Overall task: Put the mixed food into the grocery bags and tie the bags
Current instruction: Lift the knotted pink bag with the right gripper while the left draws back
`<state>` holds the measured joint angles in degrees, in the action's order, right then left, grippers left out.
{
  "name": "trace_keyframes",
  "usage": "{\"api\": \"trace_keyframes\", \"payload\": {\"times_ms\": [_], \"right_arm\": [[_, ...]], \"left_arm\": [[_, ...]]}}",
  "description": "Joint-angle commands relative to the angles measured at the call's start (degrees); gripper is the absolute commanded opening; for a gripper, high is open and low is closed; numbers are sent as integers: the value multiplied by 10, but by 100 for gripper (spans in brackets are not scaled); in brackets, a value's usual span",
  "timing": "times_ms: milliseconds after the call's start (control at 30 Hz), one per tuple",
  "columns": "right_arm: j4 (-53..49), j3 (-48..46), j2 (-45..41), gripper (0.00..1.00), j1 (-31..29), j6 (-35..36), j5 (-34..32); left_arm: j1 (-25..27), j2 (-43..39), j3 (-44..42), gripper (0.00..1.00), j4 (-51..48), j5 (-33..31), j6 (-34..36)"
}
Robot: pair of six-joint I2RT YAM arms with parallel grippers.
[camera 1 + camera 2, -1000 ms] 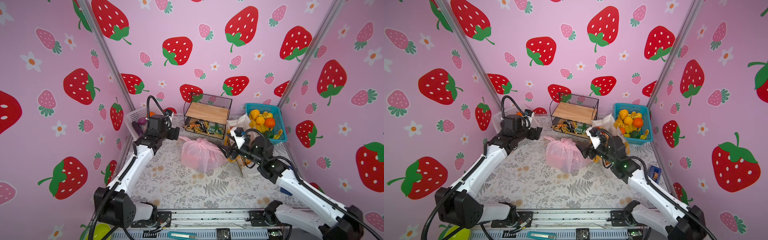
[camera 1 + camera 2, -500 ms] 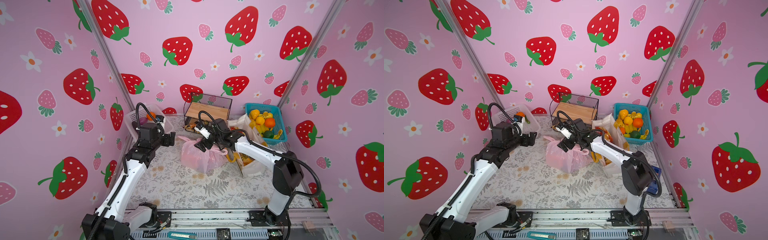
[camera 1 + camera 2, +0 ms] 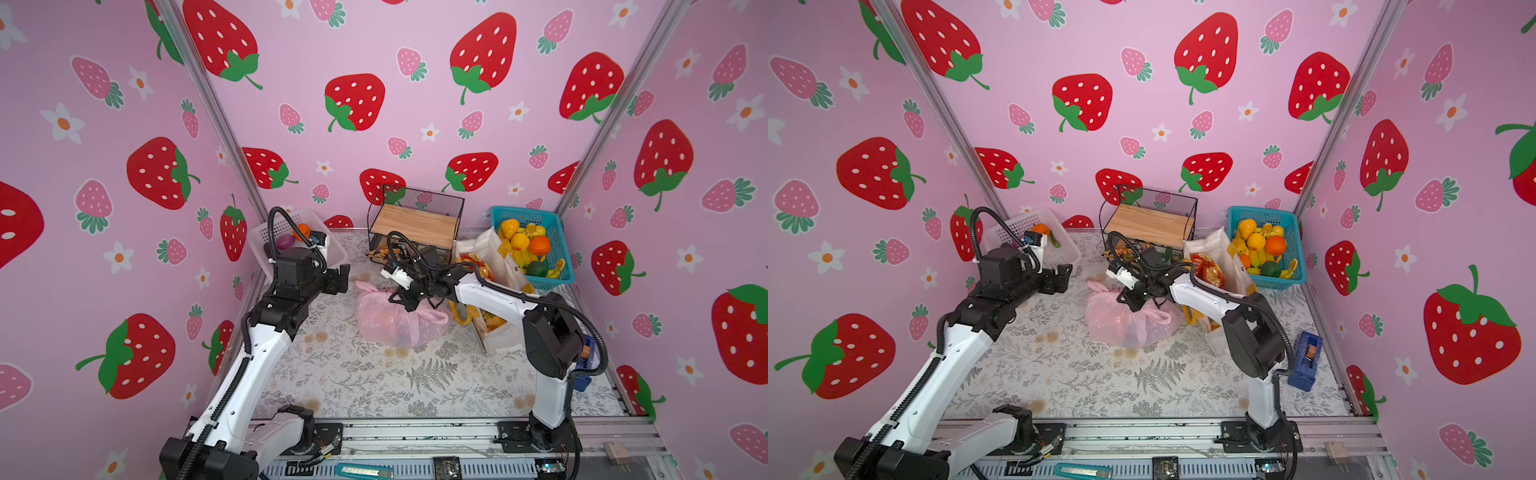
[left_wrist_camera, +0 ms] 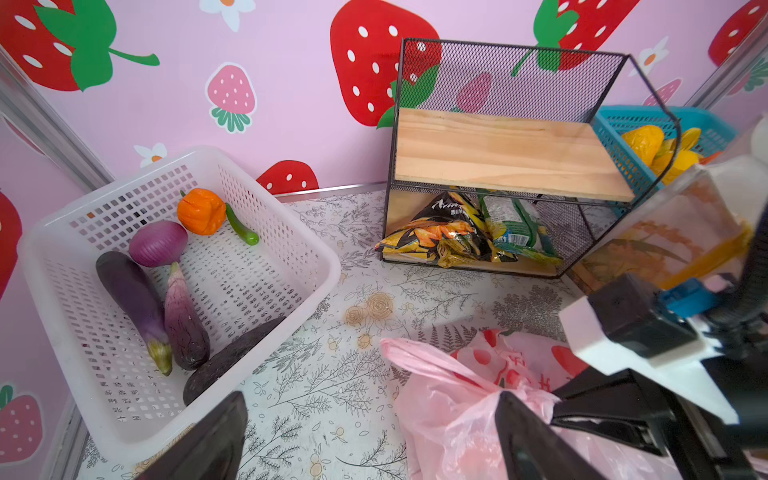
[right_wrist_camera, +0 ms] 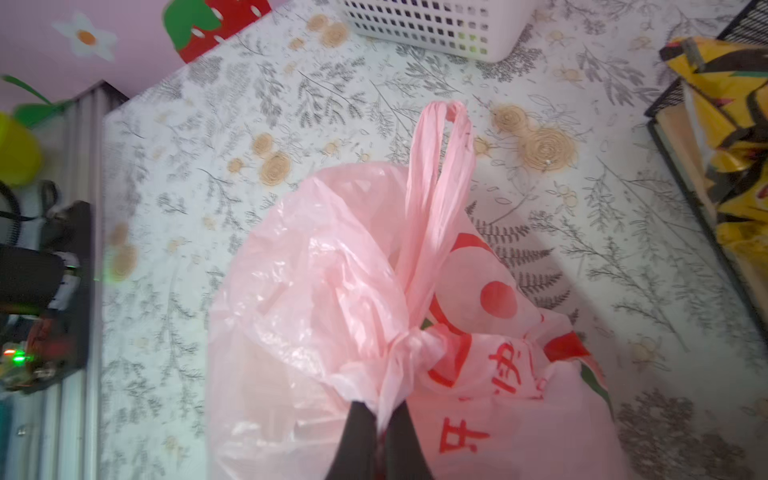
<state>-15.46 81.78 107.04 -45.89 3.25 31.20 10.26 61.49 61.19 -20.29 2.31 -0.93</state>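
The knot [image 5: 415, 345] on the pink bag [image 5: 332, 270] is only seen in the right wrist view; in both top views it's covered by the right gripper [image 3: 407, 303], which is clamped shut on the twisted plastic by it. The left gripper [image 4: 370, 401] is held wide open, nothing touched, near the bag's loose handle [image 4: 428, 365]. The bag is sat on the mat [image 3: 374, 374], white tote [image 3: 488, 249] just beside it

Thin, crinkled, faintly glossy translucent plastic on the pink bag [image 5: 324, 270]. Smooth matt plastic lattice on the white basket [image 4: 270, 232]. Black metal mesh and pale, grainy wood on the shelf rack [image 4: 507, 149]. Shiny crinkled foil on 2 snack packets [image 4: 440, 241].
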Motion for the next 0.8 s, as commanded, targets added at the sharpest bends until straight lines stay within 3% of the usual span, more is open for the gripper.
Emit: {"api": "trace_keyframes", "payload": {"times_ms": [0, 233, 367, 433, 533, 633, 767], "right_arm": [[78, -36, -94, 0, 16, -59, 106], [229, -87, -248, 0, 76, -234, 129], [236, -77, -311, 0, 111, -279, 82], [214, -75, -346, 0, 127, -282, 18], [145, -65, -399, 0, 136, -256, -134], [96, -67, -445, 0, 136, -235, -279], [63, -93, -491, 0, 137, -228, -407]], "left_arm": [[-3, -17, -1, 94, 19, 16, -31], [-3, -46, 40, 88, 6, 11, -170], [1, -70, 28, 83, 22, 40, -258], [10, -78, 10, 82, 42, 52, -304], [53, -77, -8, 82, 52, 59, -346], [131, -59, -25, 82, 69, 19, -371], [246, -1, -27, 82, 96, -29, -379]]}}
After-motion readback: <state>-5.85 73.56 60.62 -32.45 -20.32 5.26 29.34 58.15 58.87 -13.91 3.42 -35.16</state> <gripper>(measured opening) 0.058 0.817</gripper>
